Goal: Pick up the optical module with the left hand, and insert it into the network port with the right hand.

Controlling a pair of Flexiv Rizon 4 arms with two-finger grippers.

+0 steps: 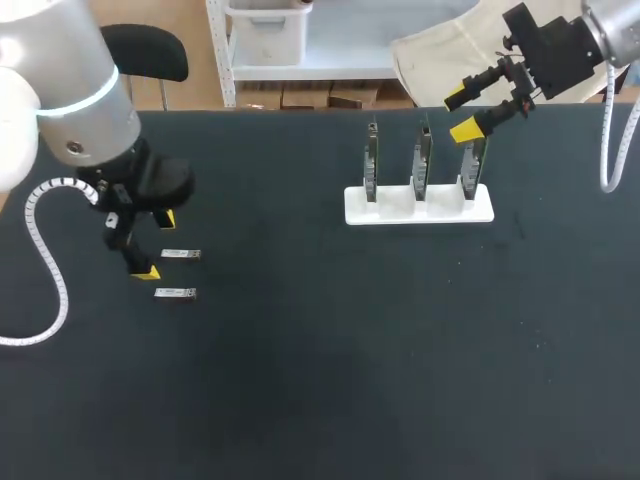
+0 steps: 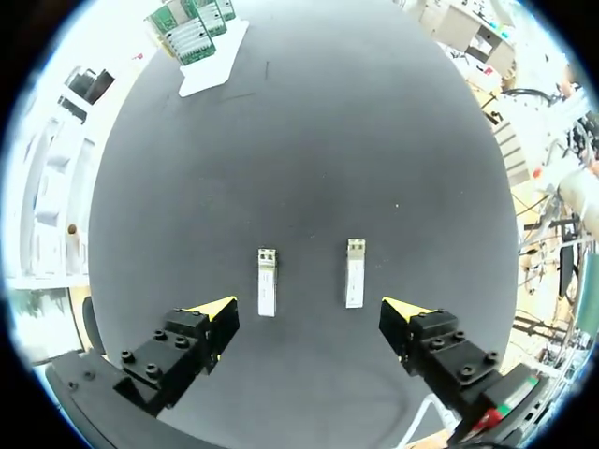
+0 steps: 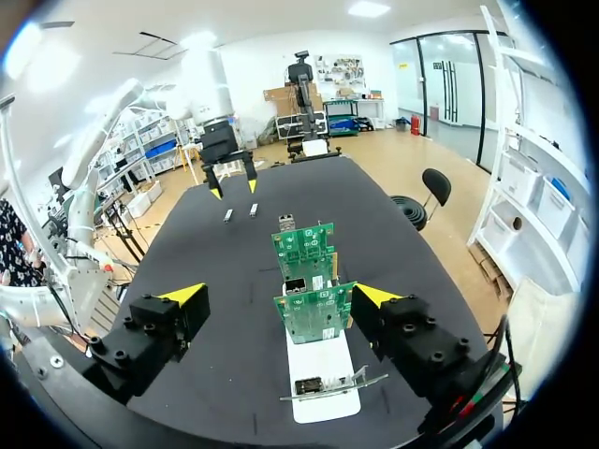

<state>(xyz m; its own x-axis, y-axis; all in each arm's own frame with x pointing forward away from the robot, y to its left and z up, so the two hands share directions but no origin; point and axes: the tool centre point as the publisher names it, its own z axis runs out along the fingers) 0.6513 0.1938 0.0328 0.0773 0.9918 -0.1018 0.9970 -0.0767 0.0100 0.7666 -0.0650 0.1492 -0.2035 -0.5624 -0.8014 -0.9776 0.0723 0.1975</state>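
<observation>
Two optical modules [image 2: 267, 281] ahead of left hand [image 2: 309, 311], spread, empty; right hand [image 3: 281, 295] spread over network cards [image 3: 304, 248]; ports [image 3: 296, 284] indistinct.

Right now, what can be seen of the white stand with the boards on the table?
The white stand is a flat rectangular block, plastic by its look, lying on the dark table toward its far right part. Three green circuit boards stand upright in its slots, in a row and apart from each other. The right gripper hovers open over the row's end; in the right wrist view its fingers sit wide to either side of the boards, touching none.
</observation>
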